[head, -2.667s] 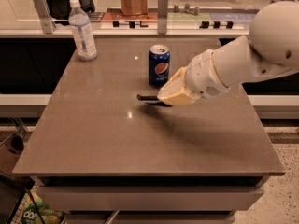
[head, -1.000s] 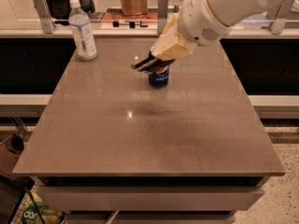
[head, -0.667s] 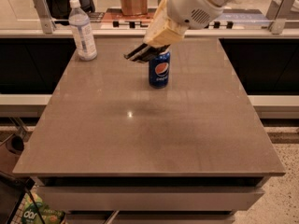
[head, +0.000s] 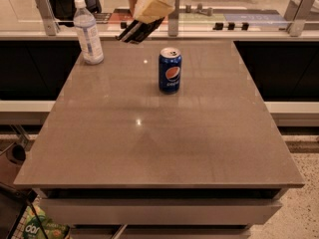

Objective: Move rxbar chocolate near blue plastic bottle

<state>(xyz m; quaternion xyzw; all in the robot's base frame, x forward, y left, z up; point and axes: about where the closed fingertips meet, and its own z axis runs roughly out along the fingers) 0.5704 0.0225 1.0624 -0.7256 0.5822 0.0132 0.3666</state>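
While aloft, pincer (head: 142,30) seemingly around rxbar (head: 125,35)

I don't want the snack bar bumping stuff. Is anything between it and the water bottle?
Nothing visible. The gripper, above the table's far edge, holds the dark-wrapped snack bar right of the clear plastic bottle; the blue soda can stands aside.

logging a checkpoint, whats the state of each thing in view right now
dark-wrapped flat rxbar chocolate bar: held in the air, off the table
gripper: above the table's far edge, jaws shut on the bar
clear plastic water bottle: upright, white cap on, at the far left corner
dark blue pepsi can: upright, standing free
grey-brown table: bears the bottle and can
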